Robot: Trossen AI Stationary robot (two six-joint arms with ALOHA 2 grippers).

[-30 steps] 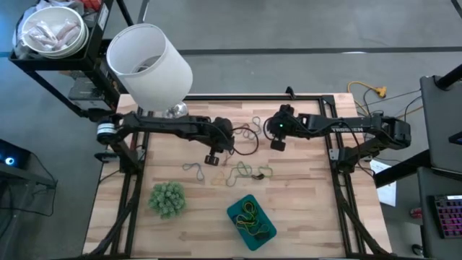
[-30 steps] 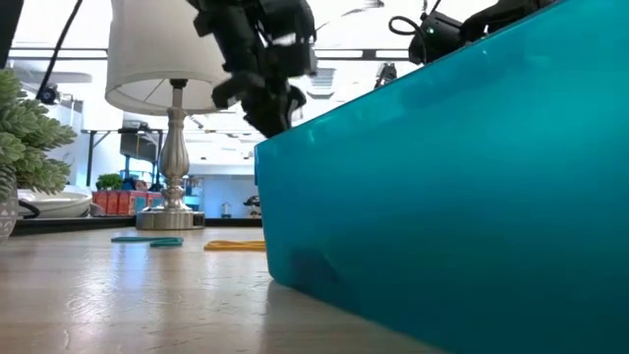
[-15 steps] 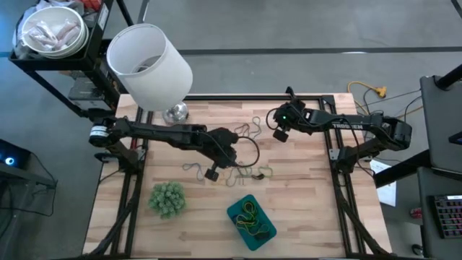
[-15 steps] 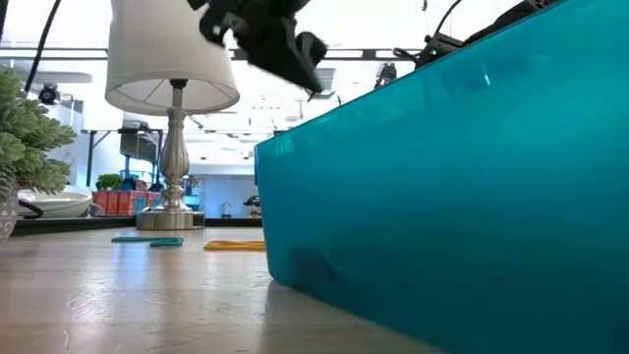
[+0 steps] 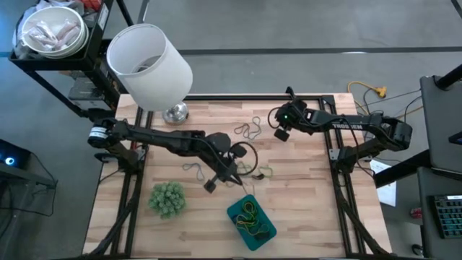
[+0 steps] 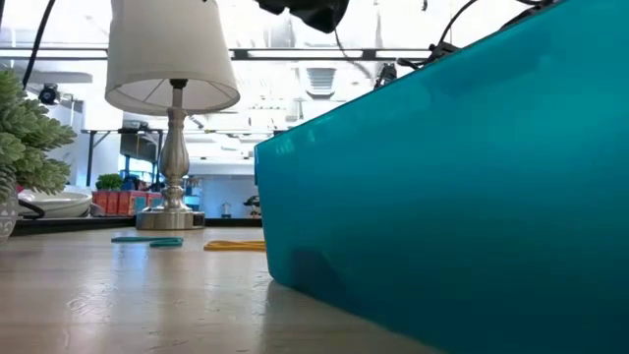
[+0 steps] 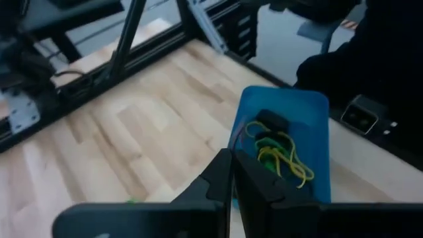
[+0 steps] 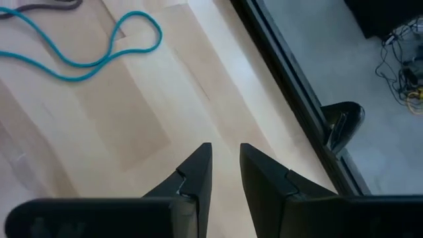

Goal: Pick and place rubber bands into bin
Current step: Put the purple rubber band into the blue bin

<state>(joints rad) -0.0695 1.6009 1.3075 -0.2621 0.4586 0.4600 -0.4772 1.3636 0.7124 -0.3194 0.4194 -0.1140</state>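
This looks like a robot lab: a light wooden desk [image 5: 303,209] in a black metal frame [image 5: 342,189], loose cables [image 5: 367,92] on a grey floor [image 5: 289,25], and bright ceiling lights [image 6: 285,54].

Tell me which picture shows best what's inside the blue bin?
The left wrist view: it looks down into the bin at yellow and green rubber bands. The high view shows the same, smaller. The low view shows only its outer wall. The right wrist view misses it.
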